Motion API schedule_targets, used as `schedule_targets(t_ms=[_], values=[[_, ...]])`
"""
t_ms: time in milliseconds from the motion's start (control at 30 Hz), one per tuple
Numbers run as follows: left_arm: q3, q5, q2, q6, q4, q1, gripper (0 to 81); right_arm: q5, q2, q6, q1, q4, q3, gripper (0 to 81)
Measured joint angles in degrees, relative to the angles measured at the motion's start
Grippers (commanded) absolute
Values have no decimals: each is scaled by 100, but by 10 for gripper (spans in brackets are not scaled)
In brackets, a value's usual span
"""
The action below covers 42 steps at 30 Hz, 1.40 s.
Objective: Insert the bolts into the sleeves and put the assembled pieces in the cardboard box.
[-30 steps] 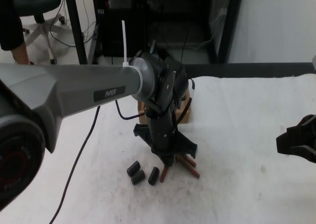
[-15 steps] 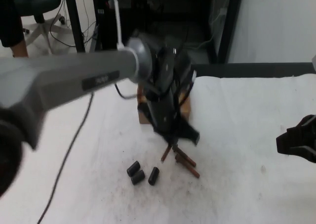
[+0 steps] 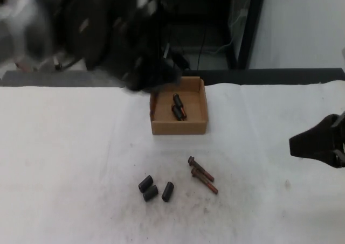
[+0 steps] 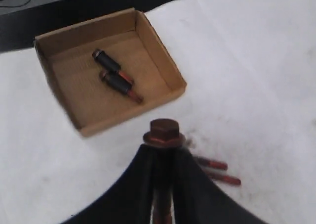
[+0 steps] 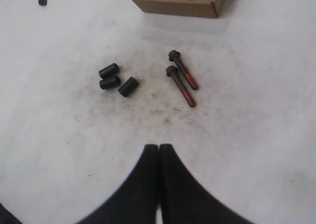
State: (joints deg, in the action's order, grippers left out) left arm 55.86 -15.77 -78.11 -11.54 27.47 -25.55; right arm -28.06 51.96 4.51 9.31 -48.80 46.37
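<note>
My left gripper (image 4: 163,154) is shut on a reddish bolt (image 4: 163,133), whose hex head sticks out past the fingertips, above the cloth in front of the cardboard box (image 4: 161,49). In the high view the left arm (image 3: 141,66) is a dark blur over the box's (image 3: 178,127) back left corner. Two assembled pieces (image 3: 177,106) lie in the box. Two loose bolts (image 3: 202,175) and three black sleeves (image 3: 156,189) lie on the cloth nearer the front. My right gripper (image 5: 159,156) hangs shut and empty in front of the bolts (image 5: 181,78) and sleeves (image 5: 117,79).
A white cloth (image 3: 64,163) covers the bench, with open room left and right of the parts. The right gripper (image 3: 299,145) sits at the right edge. A black bench edge (image 3: 280,74), stands and cables lie behind the box.
The left arm rose from the loose bolts and swung up and back to the left, carrying one bolt; two bolts stay on the cloth. The right gripper shifted slightly left.
</note>
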Motion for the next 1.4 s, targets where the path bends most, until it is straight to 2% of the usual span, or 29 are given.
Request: schedule_targets(t_ms=[100,233,500,567,667,767,900,1033,1400], values=[[-983,-586,836,-72,-510,187,2,-60,205,-17,62,141,0,3],[-1471,-711,1358,-72,-659,234,2,-60,534,-17,275,447,0,3],[-2208,-711,2212,-72,-655,255,2,-60,1897,-17,1435,1758,217,15],[-2252,-711,2235,-72,-653,255,2,-60,2356,-17,1662,1801,495,95],[-2278,-711,2245,-42,-653,255,2,-34,3099,-76,1944,1718,1033,274],[-2278,-672,2245,165,-614,255,2,66,3727,-191,2101,1443,1714,379],[-2278,-153,2258,461,-260,285,2,328,4508,-451,2196,837,2411,382],[-2278,106,2258,805,312,505,2,885,5206,-1219,2270,-36,3246,382],[-2292,109,2258,894,462,655,2,1051,5737,-1321,2768,-122,3287,393]])
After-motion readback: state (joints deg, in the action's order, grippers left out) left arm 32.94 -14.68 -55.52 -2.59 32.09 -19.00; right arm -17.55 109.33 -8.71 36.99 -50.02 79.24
